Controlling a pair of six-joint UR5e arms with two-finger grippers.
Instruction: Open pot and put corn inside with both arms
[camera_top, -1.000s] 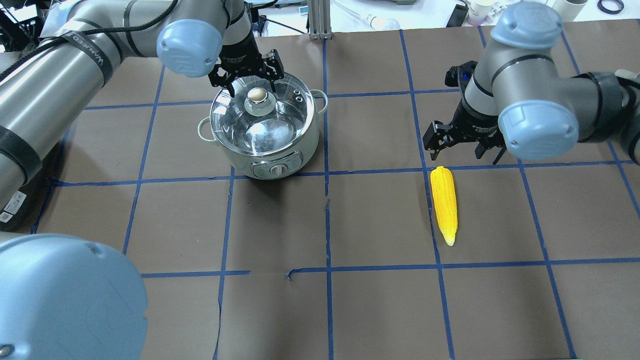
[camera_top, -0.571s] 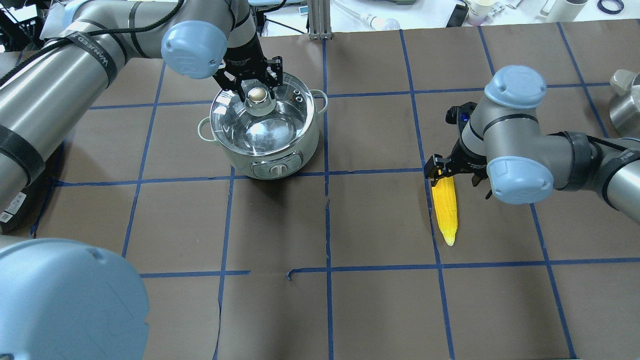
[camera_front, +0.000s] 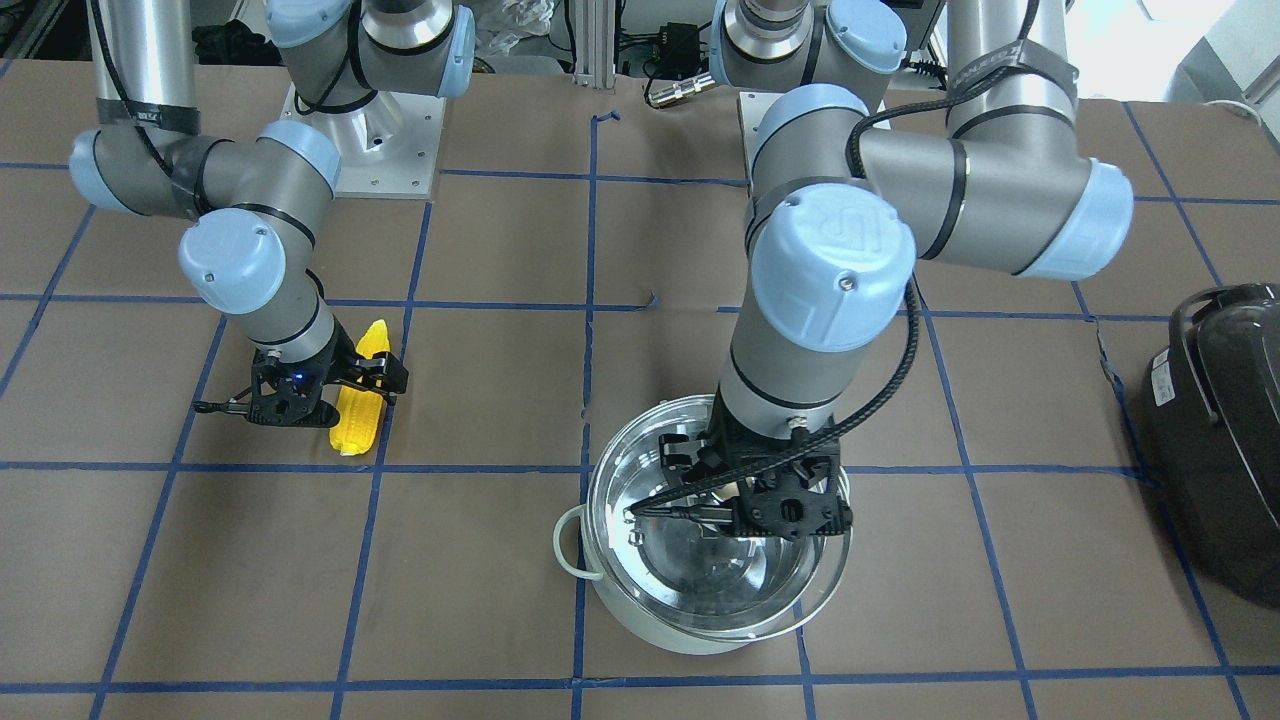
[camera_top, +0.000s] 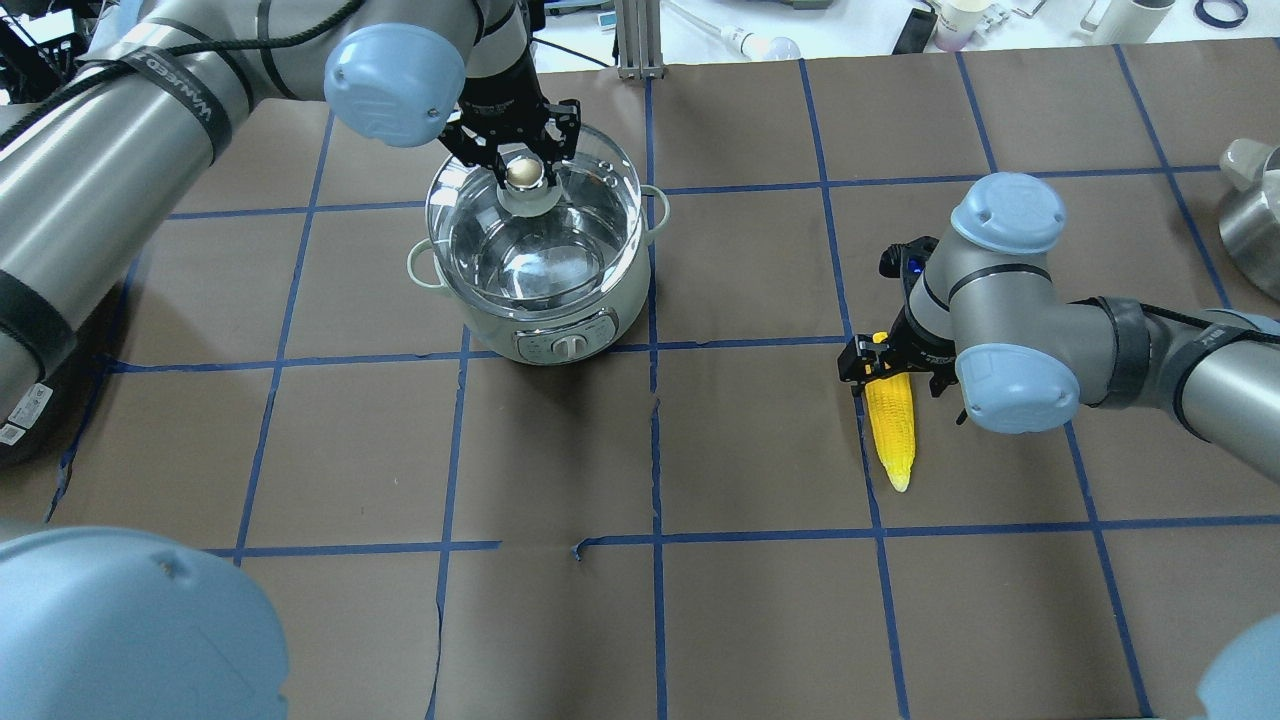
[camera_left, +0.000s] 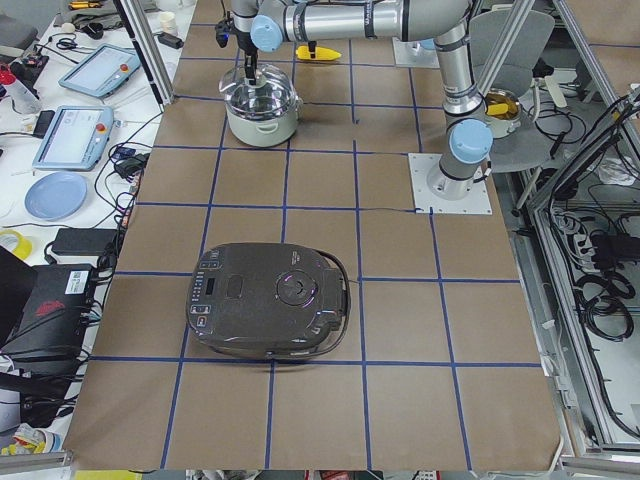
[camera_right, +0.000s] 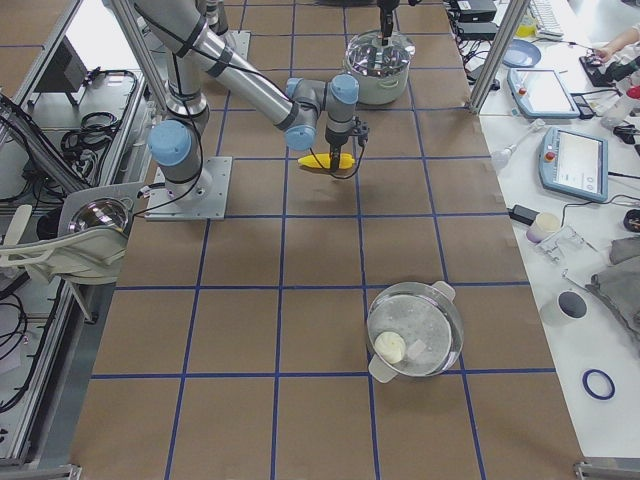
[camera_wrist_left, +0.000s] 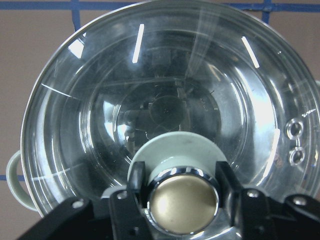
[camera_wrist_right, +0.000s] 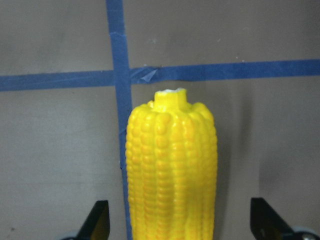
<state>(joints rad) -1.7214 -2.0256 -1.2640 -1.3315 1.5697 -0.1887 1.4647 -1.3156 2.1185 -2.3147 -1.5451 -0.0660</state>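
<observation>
Thick end of the corn (camera_top: 891, 432) hidden beneath the right wrist (camera_top: 940, 320) overhead.
Right jaws open, straddling it; left jaws clamp the knob (camera_wrist_left: 184, 202) of the lid (camera_wrist_left: 90, 110) over the pot (camera_top: 600, 300).

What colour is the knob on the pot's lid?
Brassy gold knob, clearest in the left wrist view.

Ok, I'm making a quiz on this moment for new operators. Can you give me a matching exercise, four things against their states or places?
Things:
1. left gripper
2. right gripper
3. corn
4. black cooker

States or places:
A. lying flat on the table
B. shut on the lid knob
C. open, one finger on each side of the corn, not touching it
D. standing alone, no gripper near it

Pairs: 1-B, 2-C, 3-A, 4-D
</observation>
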